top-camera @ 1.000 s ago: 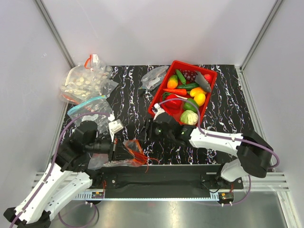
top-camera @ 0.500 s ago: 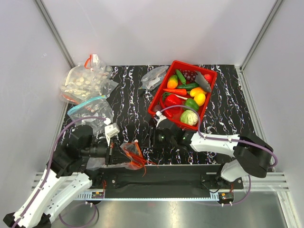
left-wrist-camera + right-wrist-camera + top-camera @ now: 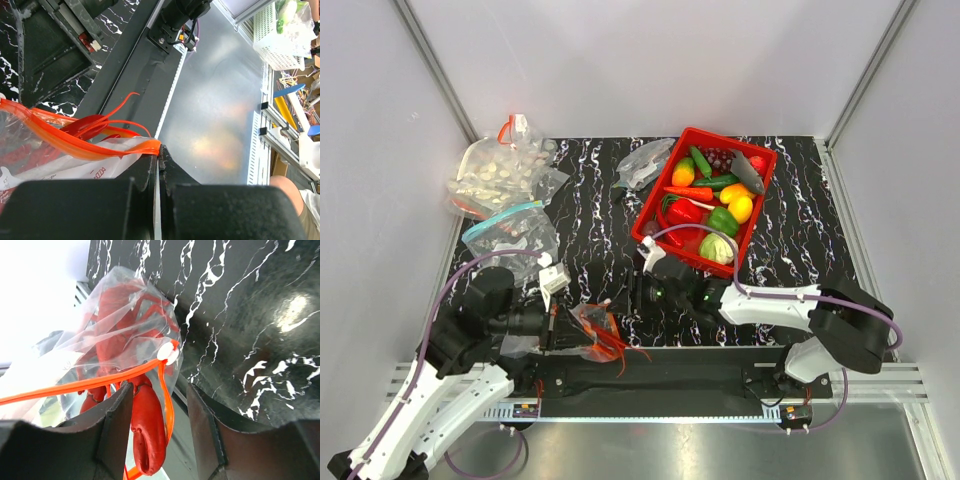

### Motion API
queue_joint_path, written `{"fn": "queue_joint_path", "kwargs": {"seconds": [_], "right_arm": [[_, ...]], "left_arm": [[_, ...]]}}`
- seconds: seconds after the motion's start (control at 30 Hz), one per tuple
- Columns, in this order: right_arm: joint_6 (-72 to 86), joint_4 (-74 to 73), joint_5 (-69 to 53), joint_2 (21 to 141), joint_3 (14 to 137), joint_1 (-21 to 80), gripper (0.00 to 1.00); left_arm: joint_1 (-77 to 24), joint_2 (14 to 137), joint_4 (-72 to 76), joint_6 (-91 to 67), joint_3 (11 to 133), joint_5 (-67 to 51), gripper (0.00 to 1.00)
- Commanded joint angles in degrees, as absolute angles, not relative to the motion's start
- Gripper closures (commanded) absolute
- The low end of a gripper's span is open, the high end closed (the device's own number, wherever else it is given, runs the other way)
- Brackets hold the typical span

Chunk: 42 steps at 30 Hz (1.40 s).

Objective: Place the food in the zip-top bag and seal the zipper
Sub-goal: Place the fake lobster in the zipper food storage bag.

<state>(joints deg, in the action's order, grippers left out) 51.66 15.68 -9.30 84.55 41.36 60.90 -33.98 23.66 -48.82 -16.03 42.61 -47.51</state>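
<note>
The zip-top bag [image 3: 582,326] lies at the near table edge with a red lobster [image 3: 600,336] in it. My left gripper [image 3: 558,330] is shut on the bag's corner at the end of the red-orange zipper [image 3: 100,147]. In the left wrist view, my left gripper [image 3: 159,155] pinches the end of the zipper strip. My right gripper [image 3: 636,292] is open just right of the bag. In the right wrist view, my right gripper [image 3: 160,390] has one lobster claw [image 3: 147,432] and the zipper [image 3: 100,381] between its open fingers. The claw hangs past the strip. A white slider [image 3: 167,354] sits on the zipper.
A red tray [image 3: 648,218] at the back right holds several toy foods [image 3: 720,215]. A bag of pale round pieces [image 3: 500,170] and a teal-zip bag [image 3: 510,225] lie at the back left. Another clear bag [image 3: 645,160] lies by the tray. The metal frame edge runs just below the bag.
My left gripper has pulled the bag slightly toward the near left. My right gripper has moved down from the tray toward the bag's mouth.
</note>
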Motion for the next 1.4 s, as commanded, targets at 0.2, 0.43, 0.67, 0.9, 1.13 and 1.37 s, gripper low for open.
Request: {"fn": "queue_joint_path", "kwargs": {"seconds": [0.2,0.43,0.67,0.9,1.13,1.37], "right_arm": [[51.6,21.1,-10.5,90.7,44.4,62.8,0.48],[51.1,21.5,-7.0,88.5,45.3,62.8,0.9],[46.4,-6.5,10.6,75.7,54.3,62.8,1.0],[45.9,-39.1,27.7,61.4,68.0,62.8,1.0],[46.6,-48.6,30.3,55.7,73.0,62.8,1.0],[47.6,-46.9,33.0,54.2,70.1,62.9,1.0]], "left_arm": [[-34.2,23.4,-49.8,-14.6,46.7,-46.9,1.0],[-34.2,23.6,-50.5,-14.3,46.9,-46.8,1.0],[-34.2,24.7,-50.7,-14.6,46.8,-45.3,1.0],[-34.2,27.2,-47.2,-16.6,46.8,-44.1,1.0],[-34.2,31.2,-38.5,-23.7,38.0,-44.4,0.98],[-34.2,36.6,-41.7,-22.1,41.0,-38.9,0.9]]}}
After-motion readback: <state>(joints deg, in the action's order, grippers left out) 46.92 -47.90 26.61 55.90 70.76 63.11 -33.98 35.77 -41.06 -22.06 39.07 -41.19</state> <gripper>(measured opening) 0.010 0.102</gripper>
